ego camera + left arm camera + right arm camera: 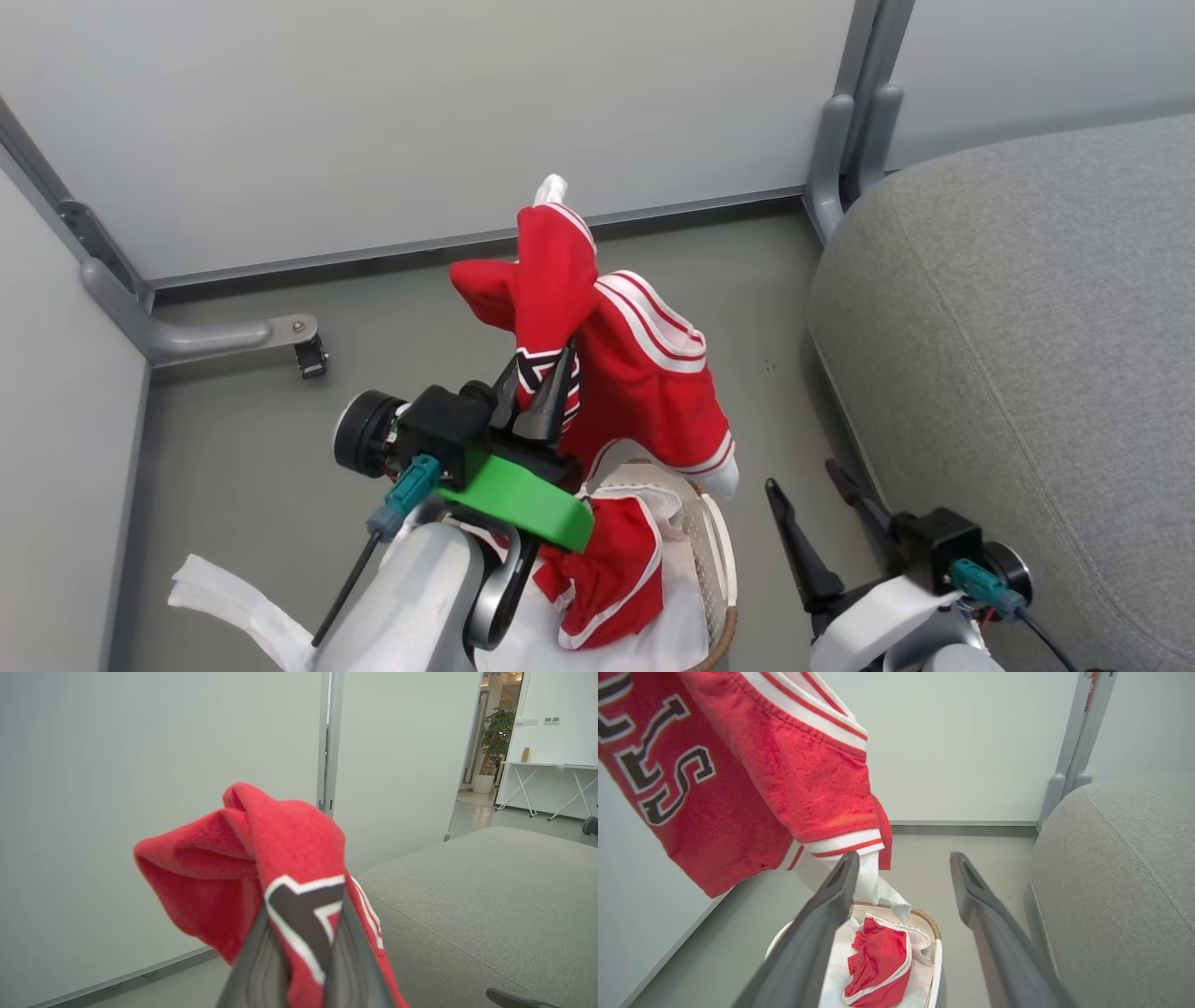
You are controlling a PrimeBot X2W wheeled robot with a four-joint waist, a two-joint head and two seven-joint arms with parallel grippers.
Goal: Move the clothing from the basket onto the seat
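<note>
Left pincer (541,357) clamping red garment (644,373), above basket (726,569)

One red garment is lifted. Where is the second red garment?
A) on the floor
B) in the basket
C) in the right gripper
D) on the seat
B: the second garment lies crumpled in the basket, while the left gripper holds the first garment up.

Left fingers (551,397) are pinched together and raised; right fingers (801,551) stand wide apart, lower down.
</note>
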